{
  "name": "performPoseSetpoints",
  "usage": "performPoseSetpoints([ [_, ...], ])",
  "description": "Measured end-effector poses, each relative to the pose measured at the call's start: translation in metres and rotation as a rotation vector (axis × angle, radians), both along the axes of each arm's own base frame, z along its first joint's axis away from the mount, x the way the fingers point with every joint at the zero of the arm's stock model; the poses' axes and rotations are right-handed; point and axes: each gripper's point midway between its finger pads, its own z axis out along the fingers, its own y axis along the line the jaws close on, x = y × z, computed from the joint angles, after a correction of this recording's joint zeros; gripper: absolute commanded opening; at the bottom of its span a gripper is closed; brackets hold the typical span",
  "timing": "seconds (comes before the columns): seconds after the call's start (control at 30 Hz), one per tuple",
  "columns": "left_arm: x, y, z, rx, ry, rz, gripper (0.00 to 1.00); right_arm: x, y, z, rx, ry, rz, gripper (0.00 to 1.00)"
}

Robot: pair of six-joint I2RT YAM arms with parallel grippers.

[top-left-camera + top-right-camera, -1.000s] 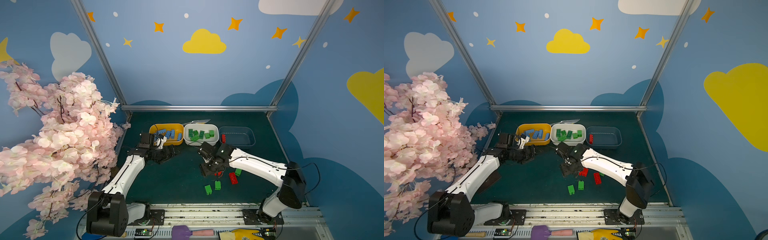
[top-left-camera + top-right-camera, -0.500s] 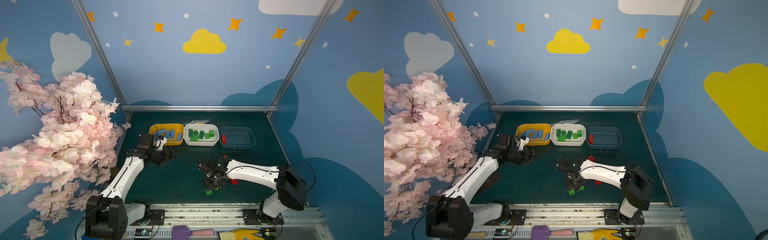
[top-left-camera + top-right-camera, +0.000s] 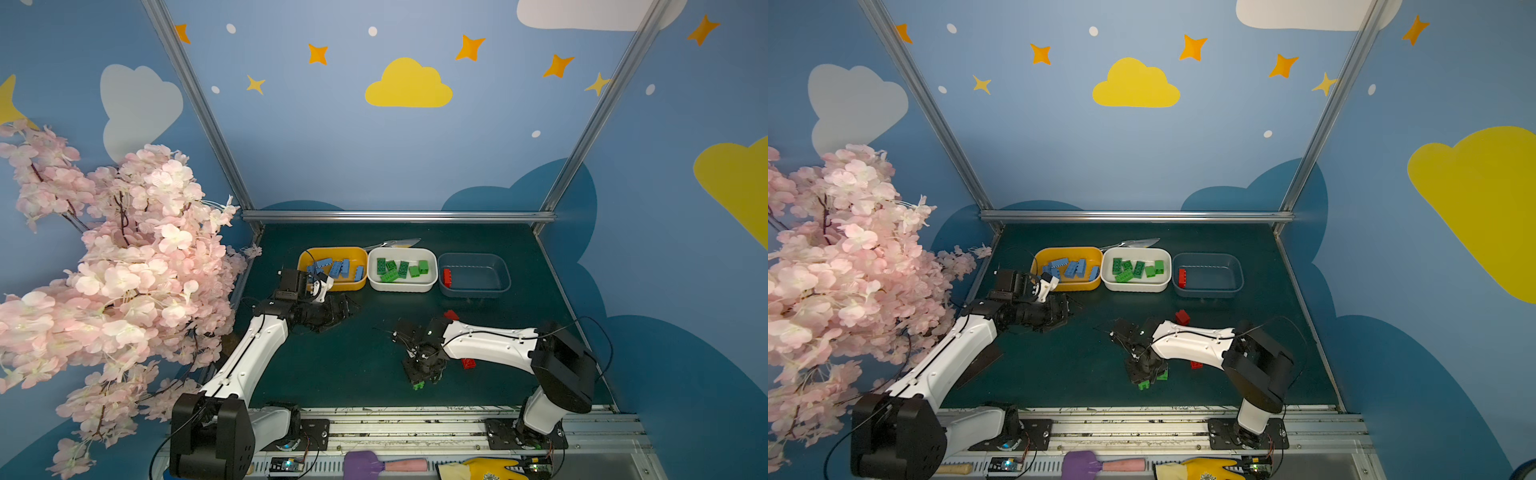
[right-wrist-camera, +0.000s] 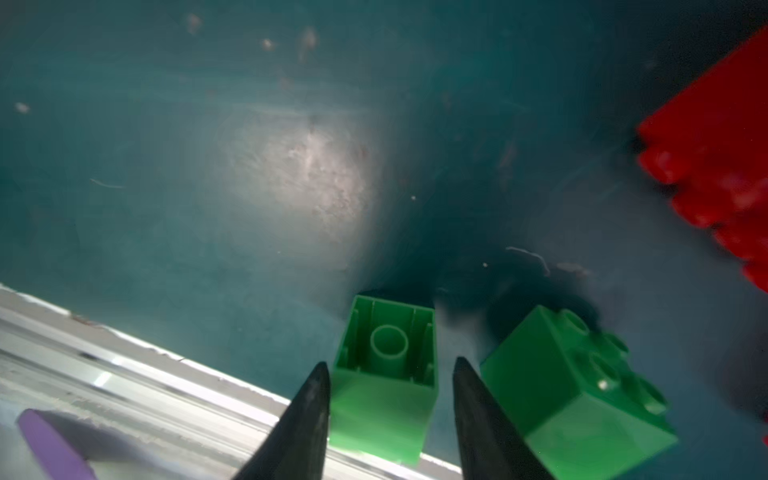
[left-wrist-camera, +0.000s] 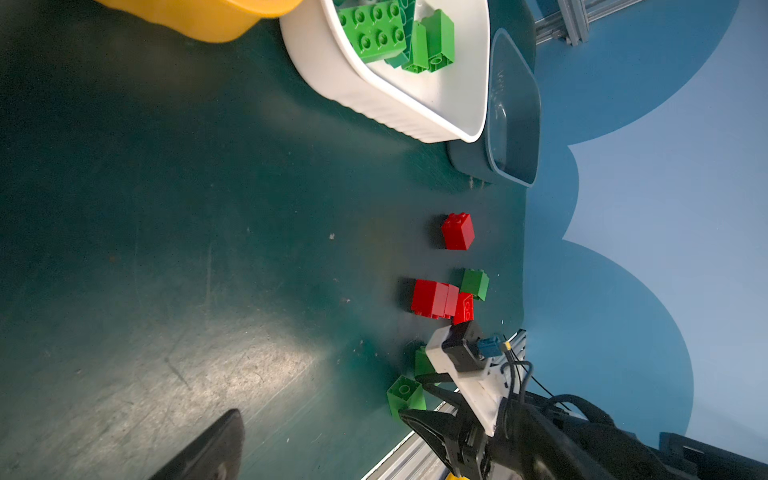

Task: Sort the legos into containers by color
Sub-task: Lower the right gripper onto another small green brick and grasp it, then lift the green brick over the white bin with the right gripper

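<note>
The left gripper [image 3: 345,309] hovers with its jaws spread wide and nothing between them. Just beyond it stands the shallow yellow-orange plastic tub [image 3: 347,286] of light blue bricks. Farther off sit the white plastic tub [image 3: 401,287] of green bricks and the dark blue-grey translucent tub [image 3: 473,291], which has 1 red brick in it.

The right gripper [image 4: 388,363] is down at the dark green table [image 4: 208,166]. Its 2 black fingers [image 4: 307,415] stand apart around a small square green studded brick [image 4: 384,399]. That brick lies on its side, hollow underside showing. I see a slim gap at 1 finger, so I judge it not yet clamped.

Risks from here:
- The fingers reach only partway along smooth walls, so a squeeze may squirt the brick out.
- The aluminium rail [image 4: 124,374] at the table edge is just beside the gripper, so a slipped brick could fall onto it.
- A 2nd green brick [image 4: 577,395] lies just outside 1 finger and could get shoved.
- The red bricks [image 4: 715,166] farther out look safe.
</note>
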Motion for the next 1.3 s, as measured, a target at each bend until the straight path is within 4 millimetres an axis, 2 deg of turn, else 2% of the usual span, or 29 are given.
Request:
performPoseSetpoints([
  [0.2,-0.001,0.0,-0.002,0.002,0.004,-0.003,1.0,-0.001,-0.003,-0.004,-0.017,0.005,0.003,0.18],
  [0.3,-0.002,0.0,-0.003,0.002,0.005,-0.003,1.0,0.004,-0.01,0.002,-0.033,0.0,-0.006,0.17],
  [0.37,-0.002,0.0,-0.003,0.001,0.005,-0.003,1.0,0.015,-0.012,0.015,-0.018,-0.016,-0.024,0.17],
  [0.47,-0.002,-0.001,-0.002,-0.006,0.008,-0.003,1.0,0.051,-0.011,0.05,0.057,-0.071,-0.087,0.17],
  [0.63,-0.001,-0.005,0.002,-0.025,0.002,-0.007,1.0,0.132,-0.013,0.111,0.194,-0.198,-0.221,0.17],
  [0.73,0.0,-0.008,0.003,-0.033,-0.002,-0.009,1.0,0.18,-0.018,0.136,0.222,-0.263,-0.284,0.18],
  [0.8,0.0,-0.009,0.003,-0.035,-0.002,-0.011,1.0,0.211,-0.019,0.144,0.224,-0.301,-0.311,0.18],
  [0.9,0.0,-0.009,0.002,-0.035,0.006,-0.012,1.0,0.248,-0.017,0.14,0.21,-0.323,-0.34,0.18],
  [1.03,0.001,-0.009,0.001,-0.034,0.009,-0.011,1.0,0.284,-0.017,0.122,0.165,-0.324,-0.354,0.19],
  [1.13,0.001,-0.009,0.001,-0.033,0.01,-0.01,1.0,0.305,-0.016,0.108,0.134,-0.331,-0.353,0.19],
  [1.3,0.0,-0.01,0.0,-0.032,0.012,-0.012,1.0,0.329,-0.016,0.088,0.091,-0.331,-0.346,0.19],
])
